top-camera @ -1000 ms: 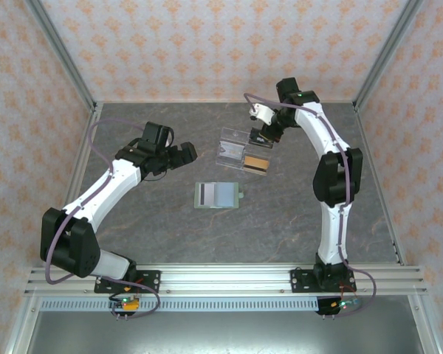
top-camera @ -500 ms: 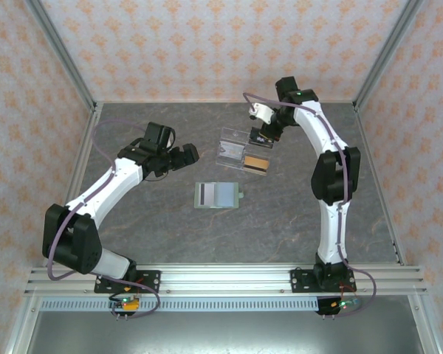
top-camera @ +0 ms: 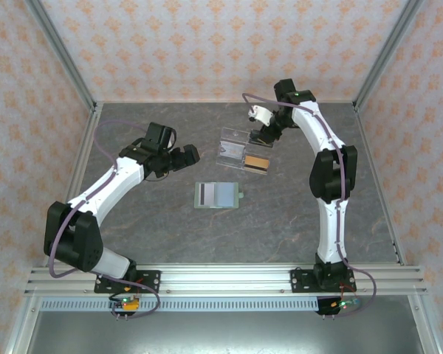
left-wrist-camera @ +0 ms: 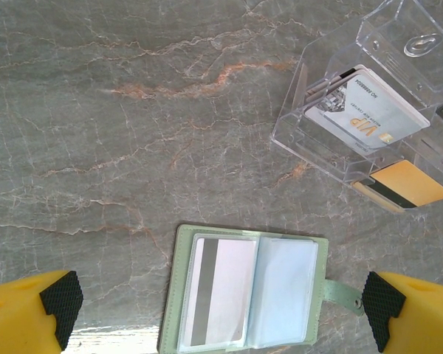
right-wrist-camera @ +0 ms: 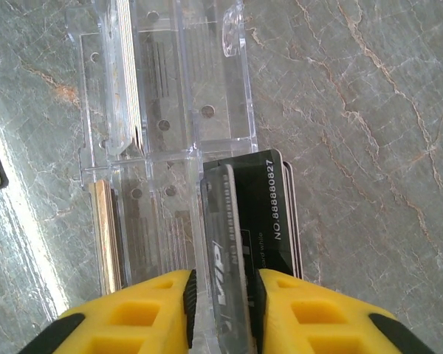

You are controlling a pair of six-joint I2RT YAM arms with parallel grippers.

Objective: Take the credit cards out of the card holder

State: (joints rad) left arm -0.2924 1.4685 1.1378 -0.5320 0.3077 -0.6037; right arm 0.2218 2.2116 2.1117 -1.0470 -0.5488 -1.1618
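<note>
right wrist view: our right gripper [right-wrist-camera: 225,286] narrowly straddles a dark card [right-wrist-camera: 225,221] over the clear stand [right-wrist-camera: 207,88], likely to slot it there; whether it grips, we cannot tell. the card holder [left-wrist-camera: 247,295] lies open near the stand, on our bases' side, with the left gripper [left-wrist-camera: 218,313] spread wide above it.

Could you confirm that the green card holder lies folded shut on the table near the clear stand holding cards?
Not quite: the card holder lies open, not folded shut, on the table near the clear stand holding cards. The left wrist view shows its inner pockets facing up.
</note>
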